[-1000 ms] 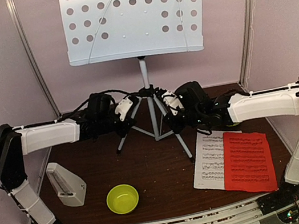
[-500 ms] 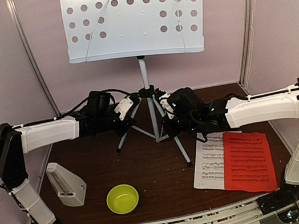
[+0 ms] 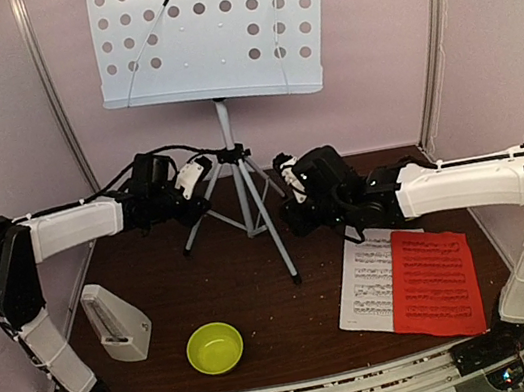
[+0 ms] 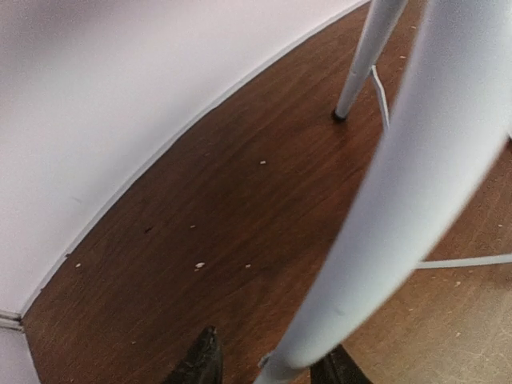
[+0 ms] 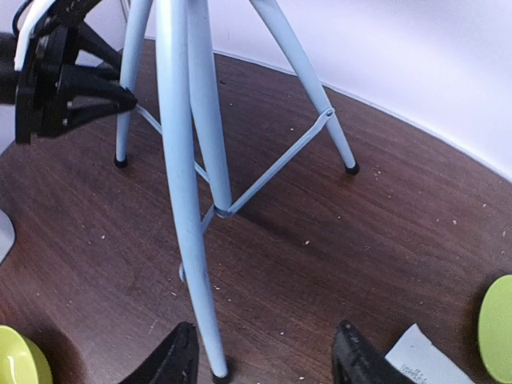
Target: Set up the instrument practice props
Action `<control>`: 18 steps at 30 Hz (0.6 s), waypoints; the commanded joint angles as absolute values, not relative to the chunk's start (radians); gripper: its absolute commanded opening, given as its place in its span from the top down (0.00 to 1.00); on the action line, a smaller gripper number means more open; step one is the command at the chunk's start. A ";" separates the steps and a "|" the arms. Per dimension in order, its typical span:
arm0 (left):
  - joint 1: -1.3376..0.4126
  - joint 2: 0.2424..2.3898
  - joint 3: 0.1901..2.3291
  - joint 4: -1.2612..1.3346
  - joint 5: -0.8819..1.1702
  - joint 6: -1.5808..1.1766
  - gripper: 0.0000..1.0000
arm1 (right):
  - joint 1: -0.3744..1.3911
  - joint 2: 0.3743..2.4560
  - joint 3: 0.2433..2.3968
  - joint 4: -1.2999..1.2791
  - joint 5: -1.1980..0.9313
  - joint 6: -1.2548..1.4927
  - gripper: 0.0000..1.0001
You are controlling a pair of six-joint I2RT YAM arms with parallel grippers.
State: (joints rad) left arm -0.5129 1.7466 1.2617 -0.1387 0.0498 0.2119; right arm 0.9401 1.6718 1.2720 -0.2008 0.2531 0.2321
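Evidently the music stand [image 3: 209, 33] bears its own weight, upright on its tripod at the back of the counter [image 3: 250, 300], so neither tool pinches it: left tool [image 4: 270, 364] spread loosely around one leg, right tool [image 5: 266, 356] spread clear of the legs.

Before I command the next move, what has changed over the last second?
The music stand shifted left in the top view, both arms moving with it. Both grips on its legs then loosened: the right gripper now stands open, clear of the legs, and the left gripper shows a gap beside its leg. The metronome, green bowl, red sheet and white sheet stayed put.
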 commanded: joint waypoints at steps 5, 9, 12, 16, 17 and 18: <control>-0.505 1.598 1.196 -0.076 -0.016 0.149 0.48 | 0.936 1.533 1.232 -0.210 0.211 0.233 0.19; -0.506 1.540 1.138 -0.046 -0.012 0.143 0.37 | 0.932 1.469 1.181 -0.202 0.181 0.226 0.14; -0.506 1.520 1.126 -0.063 -0.011 0.136 0.34 | 0.922 1.425 1.148 -0.204 0.142 0.228 0.12; -0.504 1.508 1.086 -0.035 -0.002 0.116 0.32 | 0.874 1.396 1.090 -0.138 0.023 0.249 0.09; -0.503 1.520 1.090 -0.038 0.005 0.116 0.32 | 0.864 1.410 1.095 -0.128 -0.010 0.250 0.09; -0.499 1.537 1.101 -0.049 0.026 0.117 0.33 | 0.858 1.435 1.116 -0.128 -0.041 0.249 0.10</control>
State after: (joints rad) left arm -0.5037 1.5211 1.1069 -0.0940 -0.0036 0.1379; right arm 0.8948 1.4063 1.1149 -0.1852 0.0978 0.2363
